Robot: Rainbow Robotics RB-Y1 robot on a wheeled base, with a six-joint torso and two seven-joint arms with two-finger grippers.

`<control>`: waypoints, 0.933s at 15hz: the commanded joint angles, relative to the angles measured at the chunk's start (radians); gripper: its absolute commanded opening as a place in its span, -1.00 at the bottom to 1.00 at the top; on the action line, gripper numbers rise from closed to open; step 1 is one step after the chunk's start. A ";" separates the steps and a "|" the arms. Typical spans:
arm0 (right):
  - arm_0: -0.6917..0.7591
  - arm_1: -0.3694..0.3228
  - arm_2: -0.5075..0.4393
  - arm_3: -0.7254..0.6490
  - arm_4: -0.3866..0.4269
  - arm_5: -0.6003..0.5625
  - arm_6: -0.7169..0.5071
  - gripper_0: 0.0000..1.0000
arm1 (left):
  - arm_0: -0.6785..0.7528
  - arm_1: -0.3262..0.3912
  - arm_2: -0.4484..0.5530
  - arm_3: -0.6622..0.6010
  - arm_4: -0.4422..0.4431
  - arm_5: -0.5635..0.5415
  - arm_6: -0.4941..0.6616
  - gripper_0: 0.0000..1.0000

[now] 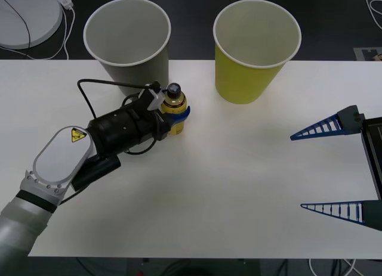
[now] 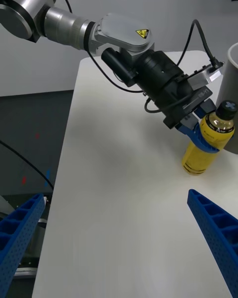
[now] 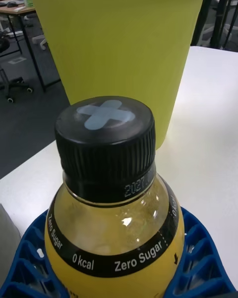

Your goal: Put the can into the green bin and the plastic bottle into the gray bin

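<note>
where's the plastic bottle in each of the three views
Front view: plastic bottle upright left of centre, in the left gripper, before the gray bin.
Right wrist view: at the right, fingers around it.
Left wrist view: close up, centre.
Shared landmark: its black cap.

Plastic bottle [image 1: 175,112] stands before gray bin [image 1: 128,40], left of green bin [image 1: 255,52].

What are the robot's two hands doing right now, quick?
Left gripper: closed around the plastic bottle, which stands on the table beside the gray bin.
Right gripper: open, holding nothing, at the table's right side.
</note>
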 commanded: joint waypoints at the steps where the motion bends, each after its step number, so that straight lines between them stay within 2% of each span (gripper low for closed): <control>1: 0.000 0.000 0.000 0.000 0.000 0.000 0.000 1.00 | 0.003 0.016 -0.004 -0.008 0.008 0.000 0.010 -1.00; 10: 0.000 0.000 0.000 0.000 0.000 0.000 0.000 1.00 | 0.105 0.053 -0.007 -0.129 0.020 0.055 0.070 -1.00; 14: 0.000 0.000 0.000 0.000 0.000 0.000 0.000 1.00 | 0.153 0.099 -0.007 -0.235 -0.103 0.073 0.252 -1.00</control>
